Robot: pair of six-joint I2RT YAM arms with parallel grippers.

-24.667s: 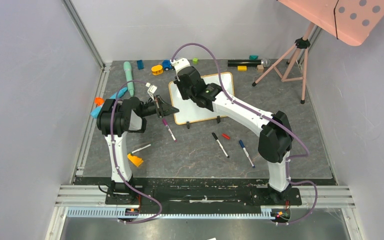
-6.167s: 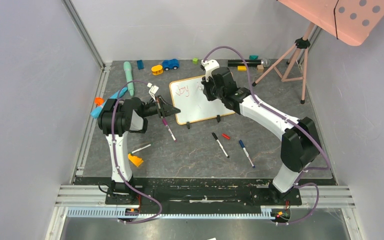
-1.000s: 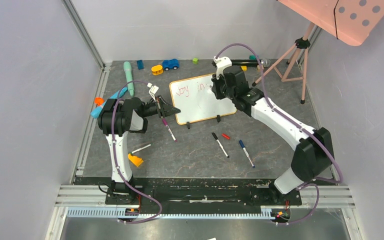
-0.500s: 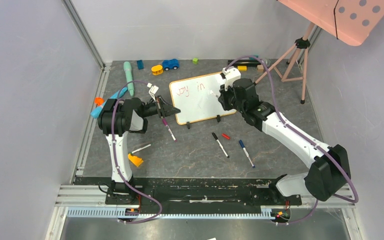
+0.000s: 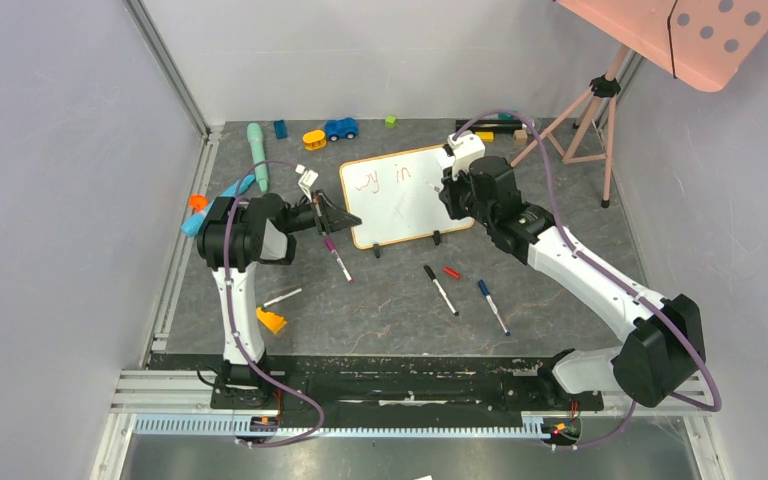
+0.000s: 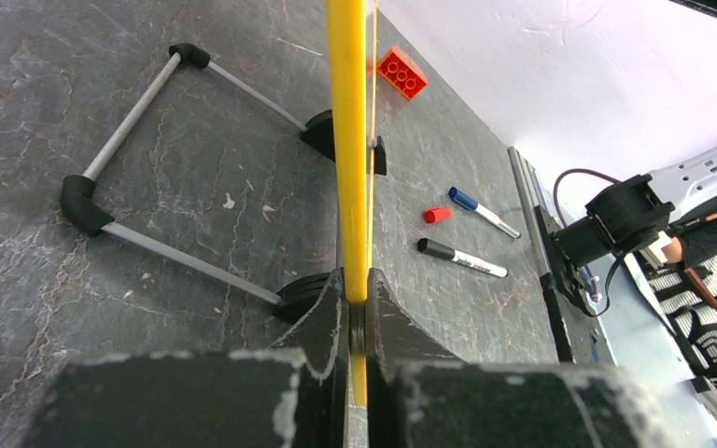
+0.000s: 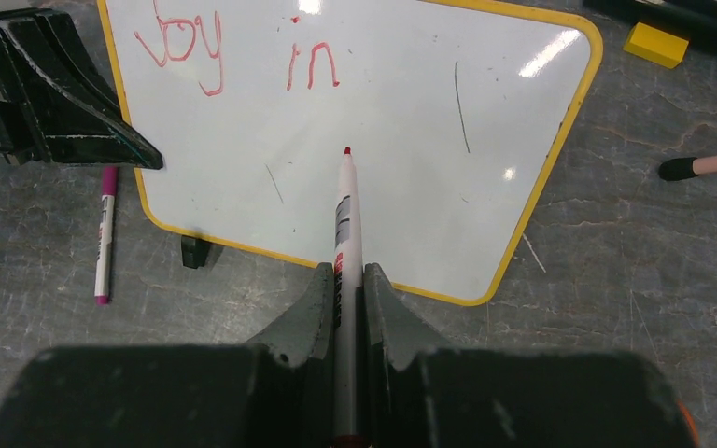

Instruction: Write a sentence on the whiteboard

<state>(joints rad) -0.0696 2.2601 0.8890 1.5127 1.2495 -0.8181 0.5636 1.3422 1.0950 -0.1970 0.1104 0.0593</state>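
Right wrist view best shows the sentence (image 7: 210, 65), "Joy in", on the whiteboard's (image 7: 429, 187) upper left, upon the bench (image 7: 616, 280). Right end effector (image 7: 345, 280) clamps a marker (image 7: 344, 205); left end effector (image 6: 356, 313) pinches the board's edge.

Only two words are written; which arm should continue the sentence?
Right. The right end effector grips the red marker, tip aimed at the whiteboard; the left end effector only clamps the board's frame.

1 whiteboard (image 5: 400, 215), 2 words (image 7: 182, 47), 1 red cap (image 5: 451, 272), 1 car (image 5: 339, 128).
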